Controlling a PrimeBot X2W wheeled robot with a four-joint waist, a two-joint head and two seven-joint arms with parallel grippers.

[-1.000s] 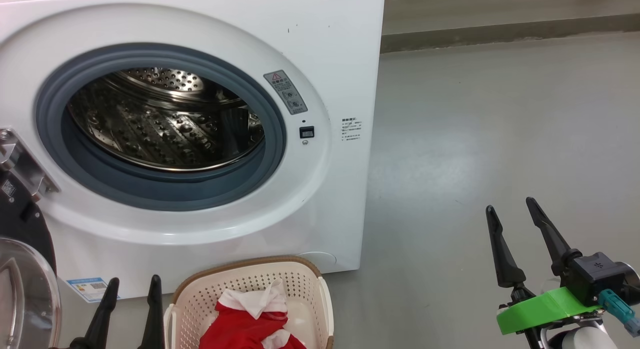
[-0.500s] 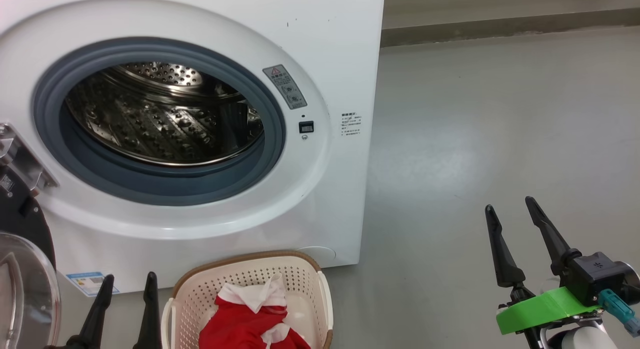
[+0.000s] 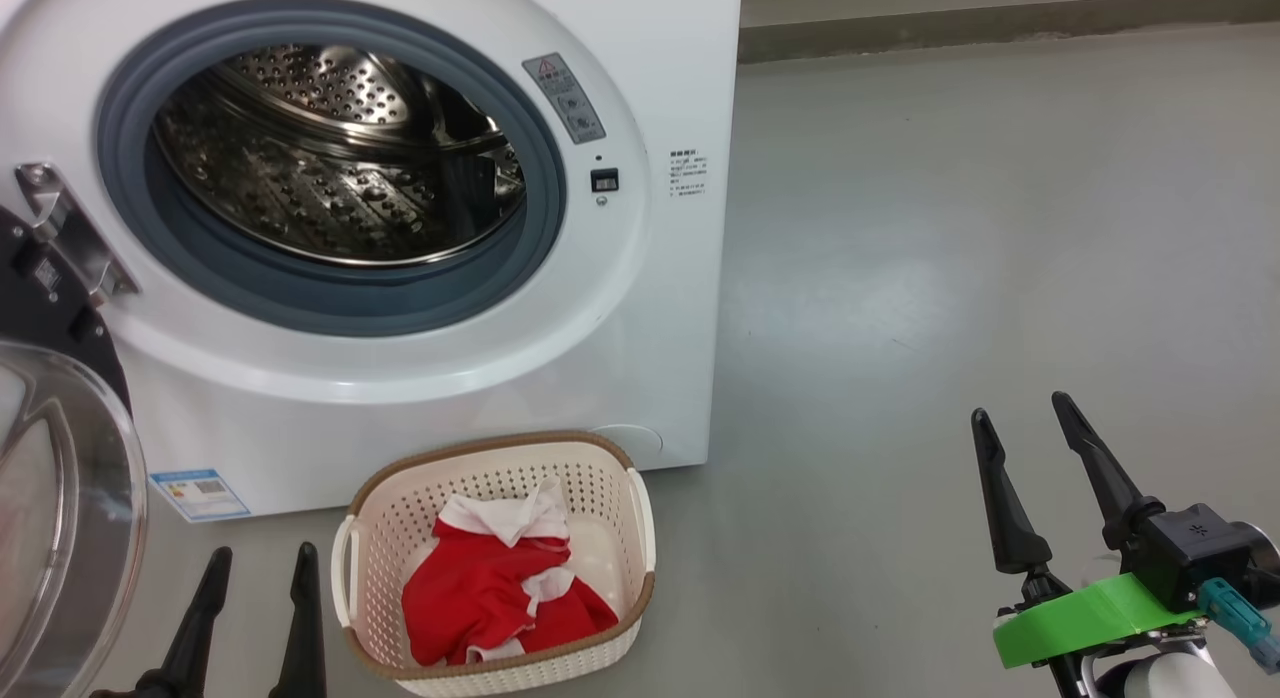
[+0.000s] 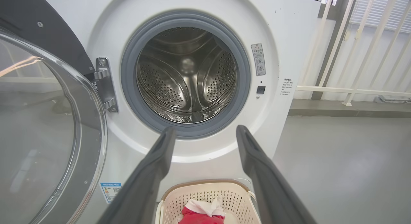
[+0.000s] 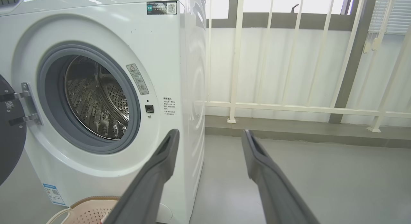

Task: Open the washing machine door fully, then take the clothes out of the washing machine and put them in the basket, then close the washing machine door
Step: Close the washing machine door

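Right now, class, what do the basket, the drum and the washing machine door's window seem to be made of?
Basket: likely matte cream plastic, moulded with even holes; brown woven-look rim. Drum: shiny steel, it seems, mirror glints and punched holes. Washing machine door: window clear glass or plastic, see-through with reflections.

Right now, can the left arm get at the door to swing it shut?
Probably yes: the door hangs open just left of the open, empty left tool, with nothing between them.

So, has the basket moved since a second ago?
No. The basket sits as before, right under the washing machine's lower front corner. The whole head view shifted, so the camera moved, not the basket.
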